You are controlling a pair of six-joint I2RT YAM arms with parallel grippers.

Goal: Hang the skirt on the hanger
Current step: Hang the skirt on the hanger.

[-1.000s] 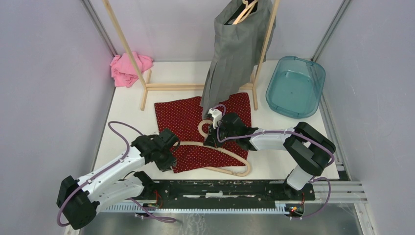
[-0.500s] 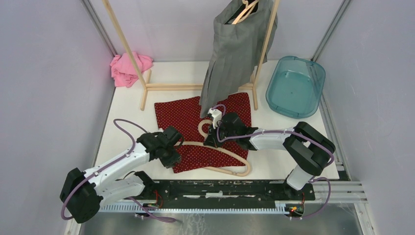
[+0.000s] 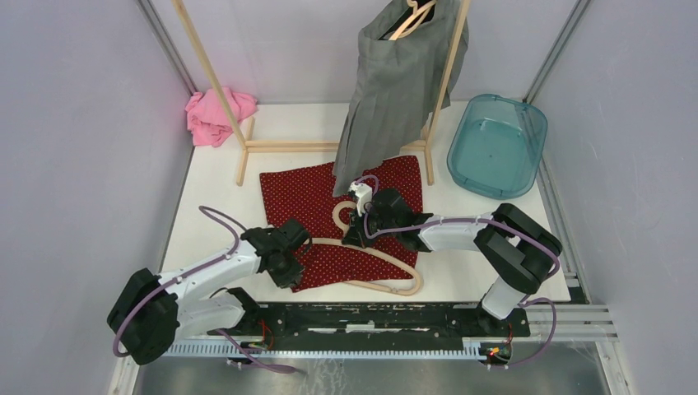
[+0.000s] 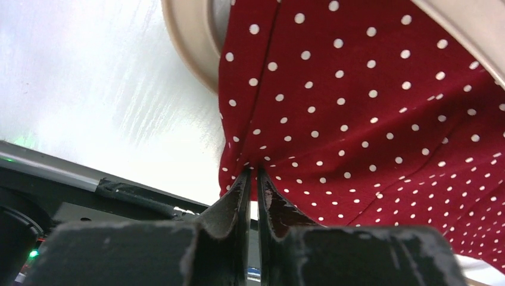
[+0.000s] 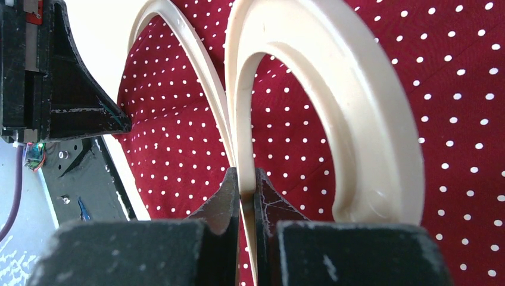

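I see L jaws nearly shut at skirt (image 4: 369, 119) near corner, flat on tabletop (image 4: 107, 89); R jaws clamp hanger (image 5: 357, 119) (lying atop skirt). Step: threading, prob. Next I'd lift edge, feed hanger arm in.

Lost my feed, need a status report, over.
Left end effector at red polka-dot skirt, near edge. Right end effector clamped on cream hanger, lying across skirt. Grey garment hangs by far edge.
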